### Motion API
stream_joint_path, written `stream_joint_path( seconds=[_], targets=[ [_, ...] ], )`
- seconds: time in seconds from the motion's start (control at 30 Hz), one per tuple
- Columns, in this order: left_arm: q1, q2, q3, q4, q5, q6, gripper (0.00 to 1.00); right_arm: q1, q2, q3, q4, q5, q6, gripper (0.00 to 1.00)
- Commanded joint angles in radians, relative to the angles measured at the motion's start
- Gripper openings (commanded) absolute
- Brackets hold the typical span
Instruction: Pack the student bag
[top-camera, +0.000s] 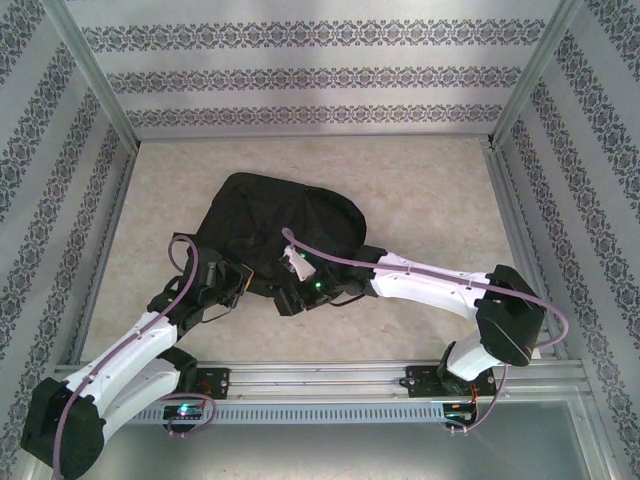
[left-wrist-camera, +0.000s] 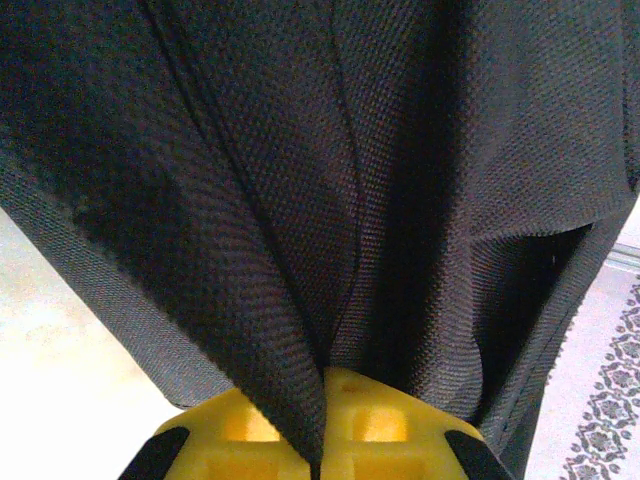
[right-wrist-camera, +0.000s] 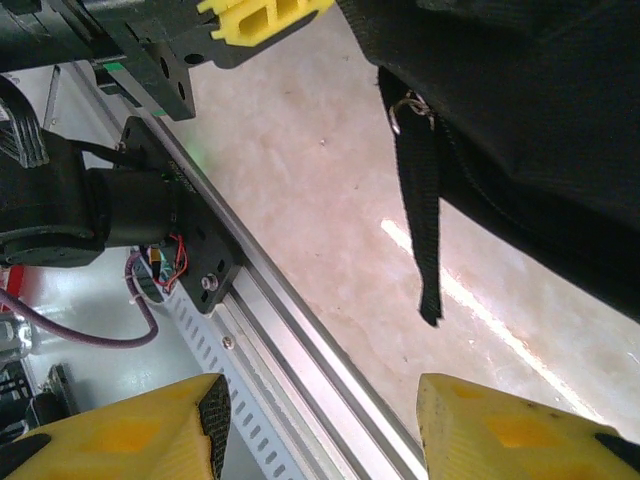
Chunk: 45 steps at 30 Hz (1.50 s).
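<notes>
Pinching only a thin fold of cloth, your left hand (left-wrist-camera: 324, 425) is clamped tight on the near edge of the student bag (top-camera: 285, 225), and that small bite can slip out if you pull hard or fast. Your right hand (right-wrist-camera: 322, 430) holds nothing; its yellow fingers (right-wrist-camera: 150, 430) are spread apart with a gap between them, so only one pinch holds the bag up. A loose black strap (right-wrist-camera: 418, 230) dangles just above that open hand, and it can snag on a finger if you move up without looking. The bag sits near the middle of the table (top-camera: 440, 180), just past both hands, with its near edge lifted. It looks like it lies wide from left to right, a little tilted, with its round side turned toward the far wall (top-camera: 320, 80). I cannot tell where its opening is, so you may grab the wrong layer and hold it closed.
</notes>
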Motion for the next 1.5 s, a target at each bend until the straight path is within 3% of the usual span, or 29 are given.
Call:
stream_joint_path(
  seconds=[0.0, 0.23, 0.6, 0.73, 0.97, 1.47],
  targets=[
    [-0.024, -0.001, 0.029, 0.093, 0.025, -0.029, 0.04, -0.003, 0.048, 0.017, 0.018, -0.017, -0.004, 0.53],
    [-0.028, -0.002, 0.023, 0.114, 0.03, -0.039, 0.04, -0.012, 0.124, 0.032, 0.023, -0.004, -0.024, 0.6],
    [-0.027, 0.01, 0.016, 0.139, 0.036, -0.041, 0.04, -0.012, 0.178, 0.148, 0.013, 0.097, -0.022, 0.59],
    [-0.027, 0.007, 0.008, 0.144, 0.033, -0.046, 0.04, -0.012, 0.198, 0.178, -0.012, 0.13, -0.019, 0.48],
    [-0.028, 0.001, -0.005, 0.139, 0.022, -0.044, 0.01, -0.014, 0.176, 0.14, -0.009, 0.16, -0.011, 0.01],
    [-0.024, -0.052, -0.005, 0.032, -0.062, 0.015, 0.0, -0.02, 0.074, 0.032, -0.064, 0.179, -0.028, 0.0]
  ],
)
